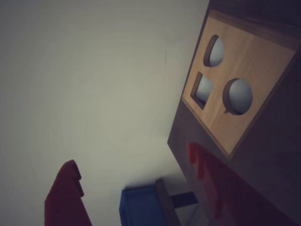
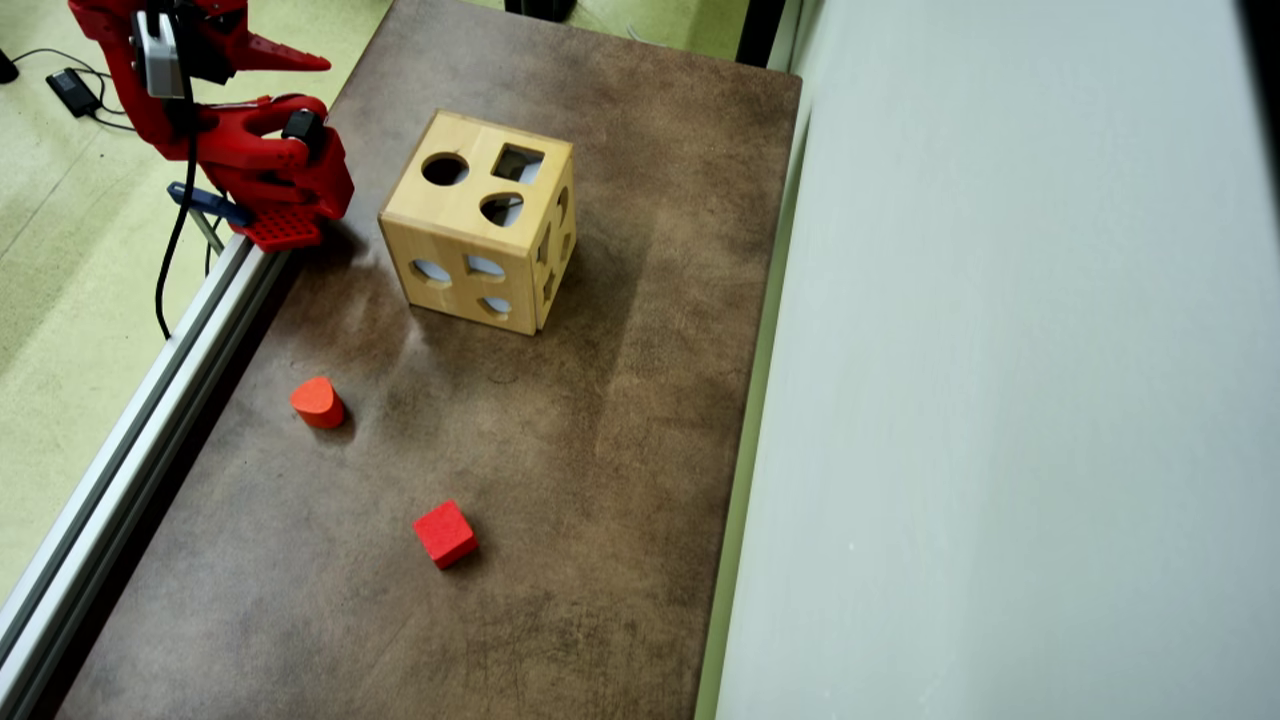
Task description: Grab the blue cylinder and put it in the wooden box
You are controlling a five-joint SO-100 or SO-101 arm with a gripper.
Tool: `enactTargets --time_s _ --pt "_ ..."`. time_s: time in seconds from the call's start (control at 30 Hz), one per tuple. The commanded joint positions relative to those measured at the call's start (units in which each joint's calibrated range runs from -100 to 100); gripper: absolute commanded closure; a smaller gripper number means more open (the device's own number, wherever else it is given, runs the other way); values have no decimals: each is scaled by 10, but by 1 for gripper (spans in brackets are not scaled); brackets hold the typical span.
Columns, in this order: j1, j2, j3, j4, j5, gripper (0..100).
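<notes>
The wooden box [image 2: 478,235] stands on the brown table, its top showing a round, a square and a rounded hole. In the wrist view the wooden box [image 1: 244,84] fills the right side. The blue cylinder shows in neither view. My red gripper [image 2: 300,85] is folded back over the table's far left corner, left of the box and clear of it. In the wrist view the gripper [image 1: 131,155] has its two red fingers [image 1: 63,197] wide apart with nothing between the tips. A blue flat-sided part [image 1: 141,207] with a grey bar sits low between them; I cannot tell what it is.
A red rounded block [image 2: 317,402] and a red cube [image 2: 444,533] lie on the table [image 2: 620,450] in front of the box. An aluminium rail [image 2: 130,440] runs along the left edge. A pale wall [image 2: 1000,400] borders the right. A blue clamp [image 2: 205,200] sits by the arm's base.
</notes>
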Motion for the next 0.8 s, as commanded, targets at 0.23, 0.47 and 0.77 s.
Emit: enactTargets --time_s 0.23,0.47,0.77 --pt "89 -2 0 0 3 65" --pt "89 -2 -1 1 3 70" --pt "89 -3 -1 1 3 99"
